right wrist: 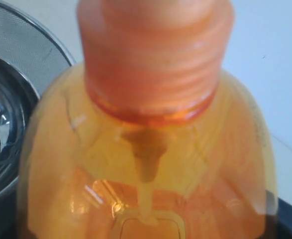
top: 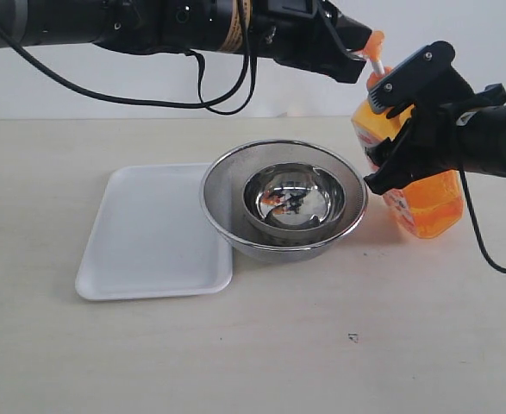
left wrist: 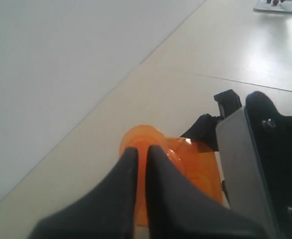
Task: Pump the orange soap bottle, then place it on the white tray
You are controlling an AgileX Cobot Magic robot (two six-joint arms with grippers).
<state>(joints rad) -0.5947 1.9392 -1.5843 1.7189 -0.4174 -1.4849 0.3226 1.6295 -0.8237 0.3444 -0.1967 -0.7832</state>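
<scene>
The orange soap bottle (top: 429, 207) leans tilted just right of the steel bowl, its base near the table. My right gripper (top: 399, 129) is shut on its upper body, one black finger on each side. In the right wrist view the bottle (right wrist: 146, 149) fills the picture and hides the jaws. My left gripper (top: 356, 65) reaches across from the left, and its tip meets the orange pump head (top: 374, 43). In the left wrist view the left gripper (left wrist: 140, 152) is shut, its two fingers lying on top of the pump head (left wrist: 143, 135). The white tray (top: 149, 233) lies flat left of the bowl.
A round steel mesh strainer (top: 227, 216) with a smaller shiny bowl (top: 291, 203) inside stands mid-table, overlapping the tray's right edge and close to the bottle. The left arm spans the top of the exterior view, and its cable (top: 218, 95) hangs down. A white wall stands behind.
</scene>
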